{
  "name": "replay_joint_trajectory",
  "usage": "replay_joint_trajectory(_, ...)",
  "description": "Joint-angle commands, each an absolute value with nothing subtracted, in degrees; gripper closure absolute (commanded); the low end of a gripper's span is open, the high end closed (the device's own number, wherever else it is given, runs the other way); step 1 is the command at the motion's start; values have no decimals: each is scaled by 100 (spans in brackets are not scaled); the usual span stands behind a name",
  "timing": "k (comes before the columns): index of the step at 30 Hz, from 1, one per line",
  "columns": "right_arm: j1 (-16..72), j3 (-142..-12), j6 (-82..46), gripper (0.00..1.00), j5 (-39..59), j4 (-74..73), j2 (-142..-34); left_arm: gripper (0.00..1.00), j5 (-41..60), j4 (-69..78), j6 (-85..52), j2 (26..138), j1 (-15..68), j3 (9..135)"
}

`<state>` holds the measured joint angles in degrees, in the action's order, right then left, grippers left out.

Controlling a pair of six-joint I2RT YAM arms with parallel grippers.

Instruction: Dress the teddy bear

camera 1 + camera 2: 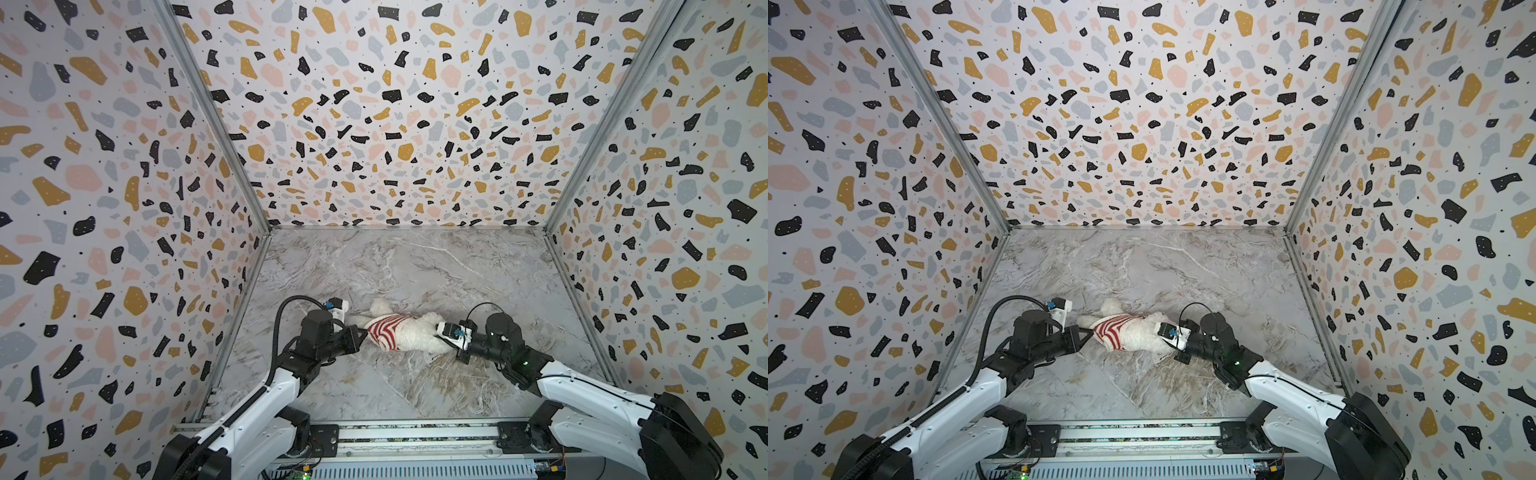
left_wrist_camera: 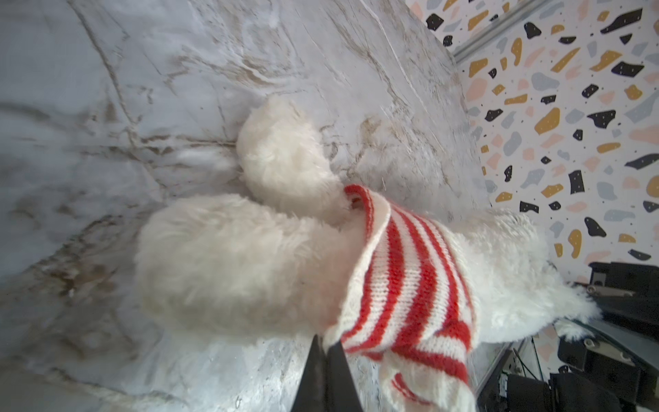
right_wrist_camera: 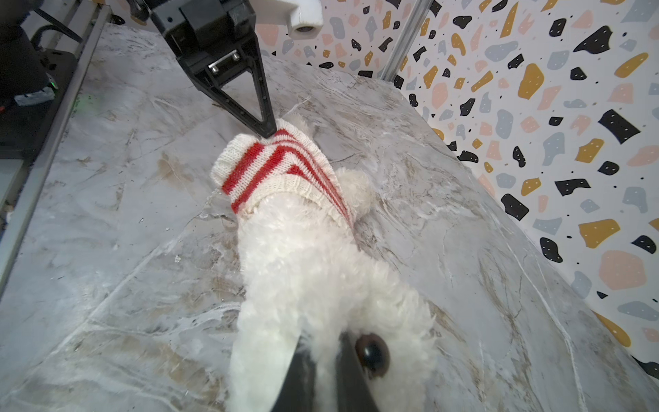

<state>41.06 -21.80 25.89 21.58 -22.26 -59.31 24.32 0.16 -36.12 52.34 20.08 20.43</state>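
Note:
The teddy bear (image 1: 415,338) (image 1: 1138,338) lies on its side on the marble table, head to the right and legs to the left. A red-and-white striped sweater (image 1: 386,330) (image 1: 1111,330) sits bunched round its lower body; two fluffy limbs stick out past the hem. My left gripper (image 1: 365,331) (image 1: 1091,331) (image 2: 326,342) is shut on the sweater (image 2: 410,278) at its hem edge. My right gripper (image 1: 437,332) (image 1: 1157,332) (image 3: 326,351) is shut on the fur of the bear's (image 3: 313,267) head, right beside a dark eye (image 3: 372,355).
Terrazzo-patterned walls (image 1: 124,208) close in the marble table (image 1: 415,270) on the left, back and right. An aluminium rail (image 1: 415,432) with the arm bases runs along the front edge. The left gripper (image 3: 269,130) shows in the right wrist view pinching the sweater (image 3: 278,167).

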Motion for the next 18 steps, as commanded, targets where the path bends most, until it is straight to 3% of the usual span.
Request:
replay_joint_trajectory(1,4157,-2452,2731,100,2063,-2348,-5994,93,2479,-300,-3382,4986,2050,2095)
replay_joint_trajectory(9,4105,-2344,3330,100,1852,-2636,-5969,62,1743,-926,-3320,4737,2053,2419)
replay_joint_trajectory(18,4178,-2324,3800,90,2191,-3093,-6250,59,1679,-932,-3037,5148,2229,3300)
